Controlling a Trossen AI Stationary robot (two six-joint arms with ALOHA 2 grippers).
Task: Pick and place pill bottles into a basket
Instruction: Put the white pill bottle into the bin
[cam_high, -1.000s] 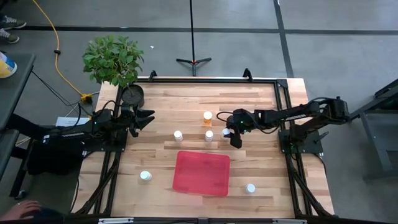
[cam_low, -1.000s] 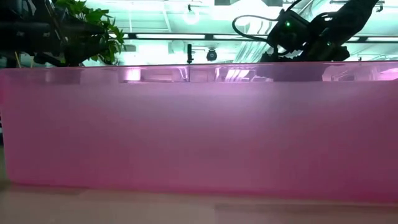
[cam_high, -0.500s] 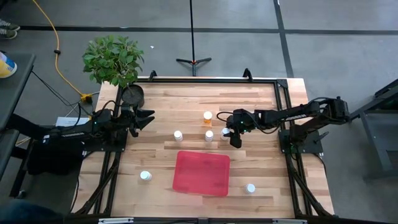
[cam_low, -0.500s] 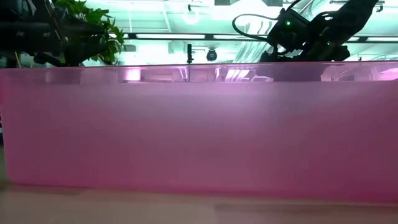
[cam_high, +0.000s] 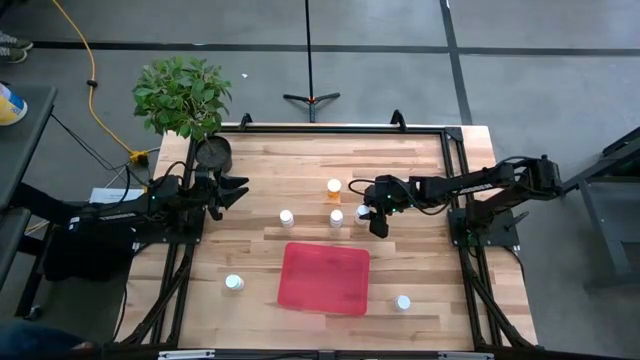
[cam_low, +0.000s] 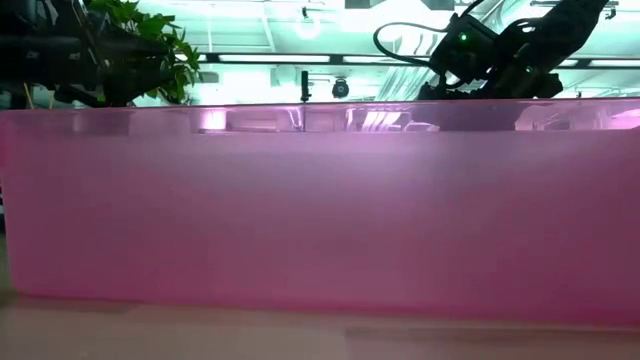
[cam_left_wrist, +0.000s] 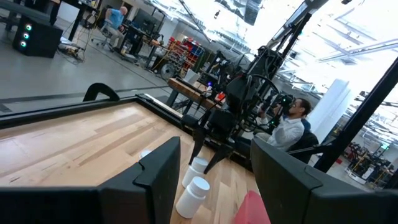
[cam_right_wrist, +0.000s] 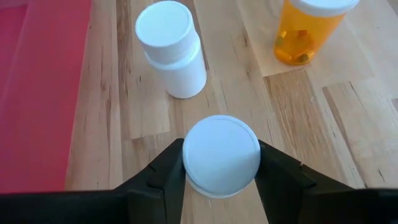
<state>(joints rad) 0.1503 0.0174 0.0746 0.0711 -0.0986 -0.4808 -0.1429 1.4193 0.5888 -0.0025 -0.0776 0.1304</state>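
My right gripper (cam_high: 368, 214) stands over the middle of the table, shut on a white pill bottle (cam_right_wrist: 221, 155). Another white bottle (cam_right_wrist: 171, 50) and the amber-orange bottle (cam_right_wrist: 308, 28) stand just beyond it; the high view shows them as white (cam_high: 337, 217) and amber (cam_high: 334, 188). More white bottles stand at the left (cam_high: 287, 217), near left (cam_high: 234, 283) and near right (cam_high: 403, 302). The red basket (cam_high: 323, 278) lies on the table's near middle. My left gripper (cam_high: 238, 190) is open and empty at the table's left edge. My right gripper pinches the bottle's white cap (cam_right_wrist: 193, 155) between its two fingers (cam_right_wrist: 166, 177), one on each side. The fingers come from above, slanting down. The bottle stands upright. The cap hides its base, so I cannot tell whether it is on the table.
A black round pot (cam_high: 213, 152) and a green plant (cam_high: 182, 95) stand at the far left corner. The basket's pink-red wall (cam_low: 320, 210) fills the low view. Bare wood lies along the far side. A person shows beyond the table in the left wrist view (cam_left_wrist: 289, 127).
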